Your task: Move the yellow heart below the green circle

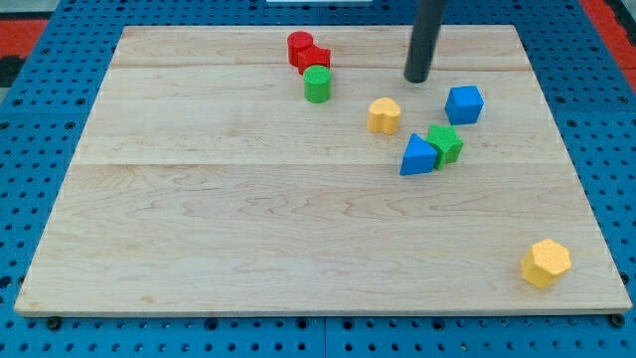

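The pale wooden board (298, 229) fills most of the view, lying on a blue perforated table (30, 179). The dark straight rod (427, 35) comes down from the view's top, and my tip (416, 79) rests on the board near the top edge, grasping nothing and touching no block.

Two red blocks (306, 52), shapes hard to make out, sit pressed together near the view's top. The green circle, a short green cylinder (317, 85), stands just below them, touching or nearly so. The yellow hexagonal block (546, 264) lies alone in the view's bottom right corner, well apart from everything else. The blue cube (464, 103) sits to the right of my tip and slightly lower. The blue triangular block (418, 156) and a green block (446, 143) of unclear shape touch each other below the cube.

The yellow heart (385, 115) lies to the right of the green circle and a little lower, apart from it, below and to the left of my tip. Which way its point faces, and its long axis, cannot be told at this size.
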